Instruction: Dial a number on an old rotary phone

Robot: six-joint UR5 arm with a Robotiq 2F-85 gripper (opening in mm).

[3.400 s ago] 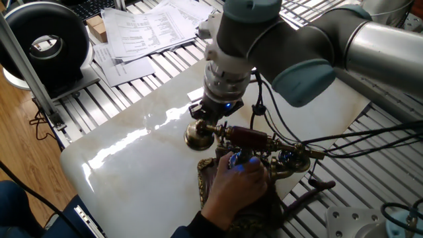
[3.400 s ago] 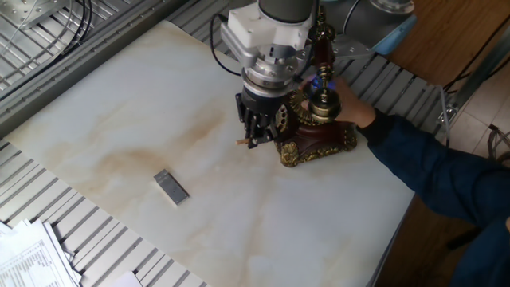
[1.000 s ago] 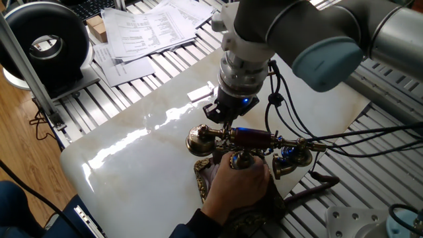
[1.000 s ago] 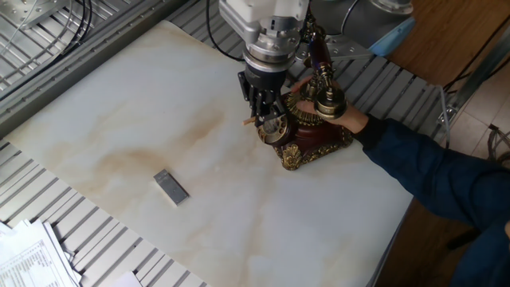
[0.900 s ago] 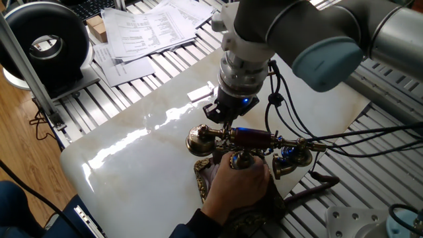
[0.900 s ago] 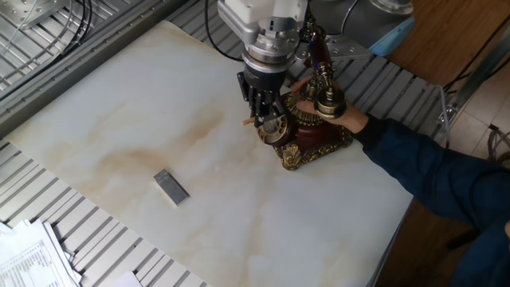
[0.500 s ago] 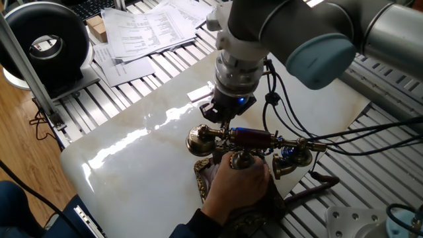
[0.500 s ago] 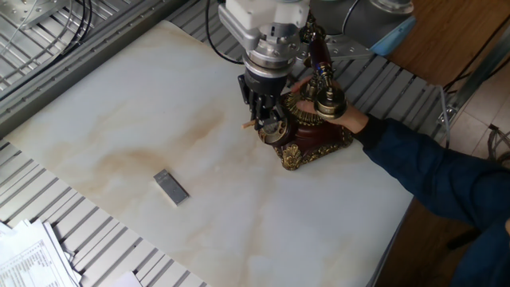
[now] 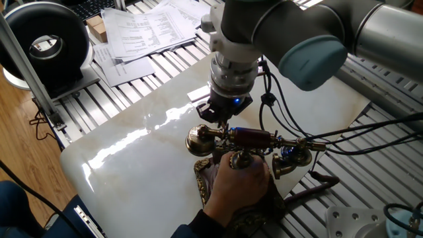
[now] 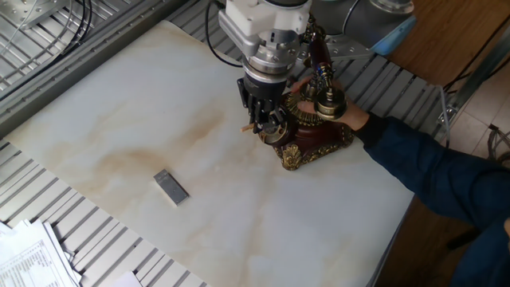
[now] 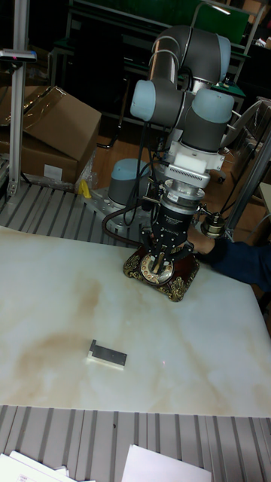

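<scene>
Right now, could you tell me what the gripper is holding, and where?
The gripper pinches a thin pale stick near its upper end, over the rotary phone.

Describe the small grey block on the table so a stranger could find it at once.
Start at the white marble table and the brass rotary phone under the end effector. The grey block lies alone, well apart from the phone, nearer the papers; it is flat, rectangular and plain grey.

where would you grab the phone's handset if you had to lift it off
Take the handset by its dark maroon bar, coming down from above with the fingers across it. The bar lies level on the cradle and is slim and straight; the round brass cups at its ends are wider. A person's hand holds the phone base below.
</scene>
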